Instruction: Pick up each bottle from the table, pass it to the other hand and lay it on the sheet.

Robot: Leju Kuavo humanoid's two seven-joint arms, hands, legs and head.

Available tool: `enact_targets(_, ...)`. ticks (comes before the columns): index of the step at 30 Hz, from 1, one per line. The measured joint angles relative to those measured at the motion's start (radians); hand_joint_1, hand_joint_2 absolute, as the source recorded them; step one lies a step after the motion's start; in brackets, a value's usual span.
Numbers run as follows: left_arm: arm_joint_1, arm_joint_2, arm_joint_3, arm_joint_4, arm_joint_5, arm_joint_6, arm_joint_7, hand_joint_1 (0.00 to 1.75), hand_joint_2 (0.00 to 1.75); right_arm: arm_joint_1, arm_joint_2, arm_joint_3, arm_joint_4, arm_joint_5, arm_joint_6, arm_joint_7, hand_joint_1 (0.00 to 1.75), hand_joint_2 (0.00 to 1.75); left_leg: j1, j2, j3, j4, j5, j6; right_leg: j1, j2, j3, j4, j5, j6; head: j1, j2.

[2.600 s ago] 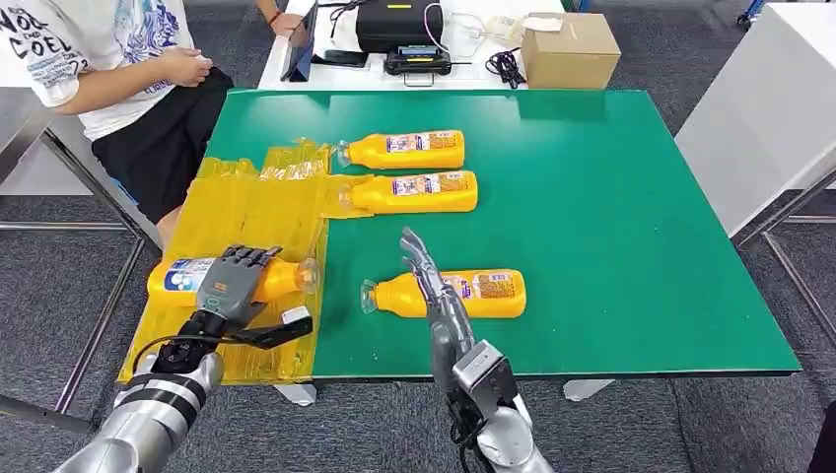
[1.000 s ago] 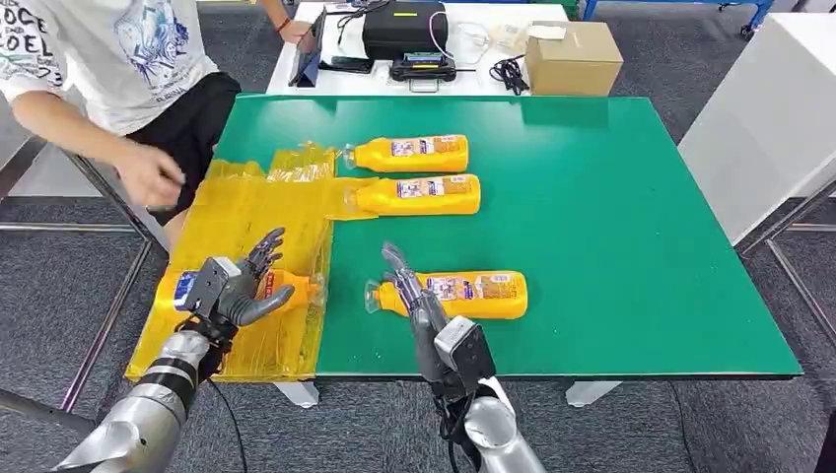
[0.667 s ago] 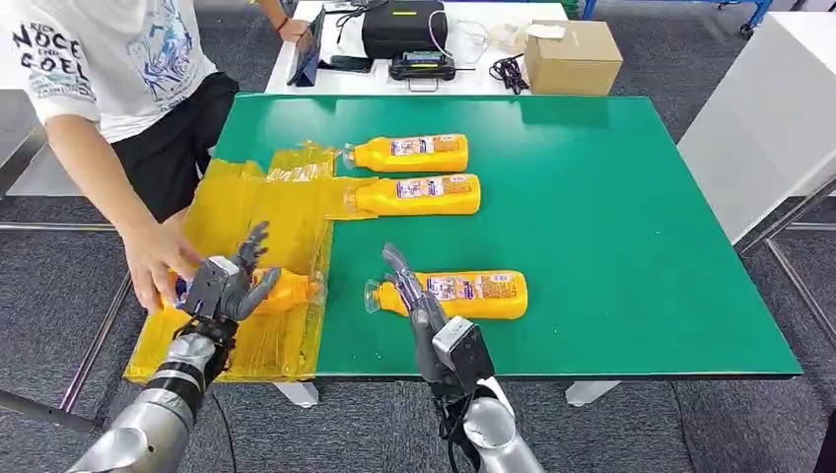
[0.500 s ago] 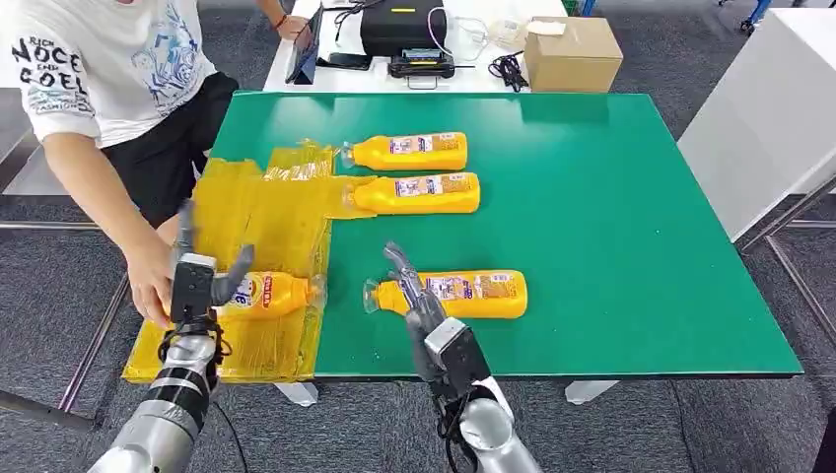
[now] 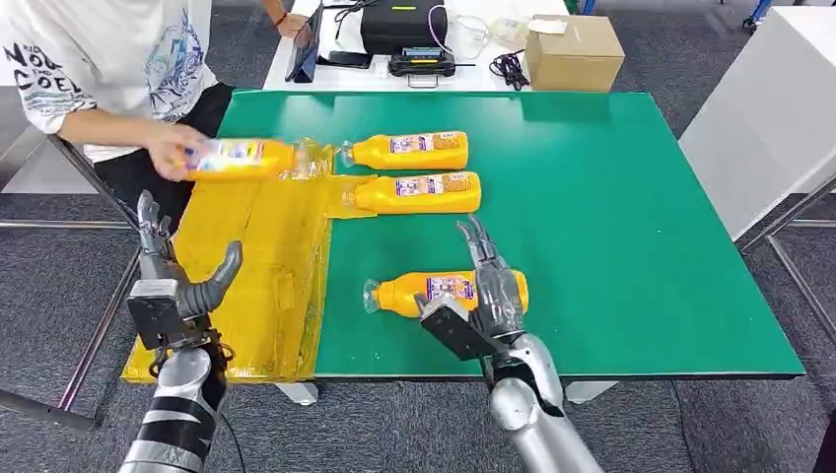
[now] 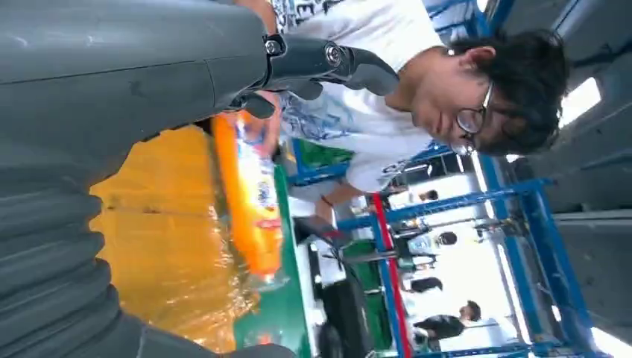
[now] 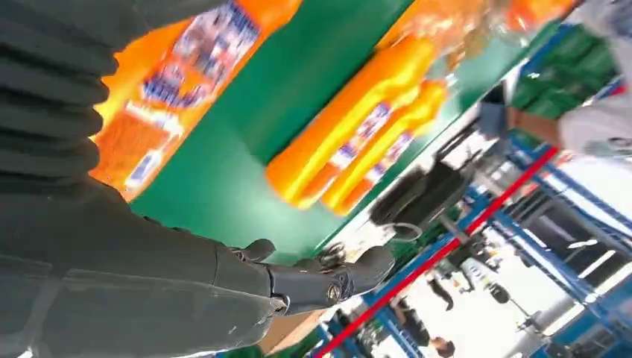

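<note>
Moved: the bottle (image 5: 240, 157) that lay on the sheet (image 5: 258, 266) is now lifted in a person's hand (image 5: 173, 153), over the sheet's far end.
Bottles: 4 — 3 lying on the green counter (image 5: 611, 217), 1 in the person's grip.
Left hand (image 5: 173, 281): raised beside the sheet, fingers spread, holding nothing.
Right hand (image 5: 488, 291): fingers spread over the nearest bottle (image 5: 434, 293) — contact unclear.

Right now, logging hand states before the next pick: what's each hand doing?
Left hand: open, holding nothing.
Right hand: open, fingers spread over the nearest orange bottle.
</note>
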Motion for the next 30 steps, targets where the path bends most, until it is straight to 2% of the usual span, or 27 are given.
enact_targets(3, 0.012, -0.006, 0.000, -0.024, 0.001, -0.001, 0.000, 0.00, 1.75, -0.007, -0.009, -0.006, 0.010, 0.006, 0.001, 0.007, 0.00, 1.75, 0.001, 0.000, 0.000, 0.000, 0.000, 0.000, 0.000, 0.000, 0.000, 0.000, 0.000, 0.000, 0.000, 0.000)
enact_targets(9, 0.033, -0.017, -0.003, -0.039, -0.023, -0.021, 0.000, 0.00, 1.75, -0.057, -0.023, -0.024, 0.084, 0.035, 0.044, 0.094, 0.00, 1.75, 0.001, 0.001, 0.000, 0.000, 0.000, 0.000, 0.000, 0.000, 0.000, 0.000, 0.000, 0.000, 0.000, 0.000)
enact_targets(16, 0.049, -0.019, -0.037, -0.039, -0.065, 0.080, 0.000, 0.00, 1.75, -0.150, -0.028, -0.048, 0.244, -0.024, 0.183, 0.147, 0.00, 1.75, 0.000, 0.001, -0.001, 0.000, 0.000, 0.000, 0.000, 0.000, 0.000, 0.000, 0.000, 0.000, 0.000, 0.000)
enact_targets(19, 0.055, -0.019, -0.058, -0.035, -0.075, 0.078, 0.000, 0.00, 1.75, -0.183, -0.032, -0.045, 0.303, -0.020, 0.249, 0.174, 0.00, 1.75, 0.000, 0.001, -0.001, 0.000, 0.000, 0.000, 0.000, 0.000, 0.000, 0.000, 0.000, 0.000, 0.000, 0.000)
enact_targets(25, 0.056, -0.019, -0.077, -0.022, -0.074, 0.068, 0.000, 0.00, 1.75, -0.240, -0.044, -0.021, 0.385, -0.013, 0.308, 0.185, 0.00, 1.75, 0.001, 0.002, -0.001, 0.000, 0.000, 0.000, 0.000, 0.000, -0.001, 0.000, 0.000, 0.000, 0.000, 0.000)
enact_targets(30, 0.049, -0.019, -0.091, 0.005, -0.064, 0.047, 0.000, 0.00, 1.75, -0.306, -0.065, 0.016, 0.454, -0.046, 0.416, 0.185, 0.00, 1.75, 0.000, 0.001, 0.000, 0.000, 0.000, 0.000, 0.000, 0.000, -0.001, 0.000, 0.000, 0.000, 0.000, 0.000)
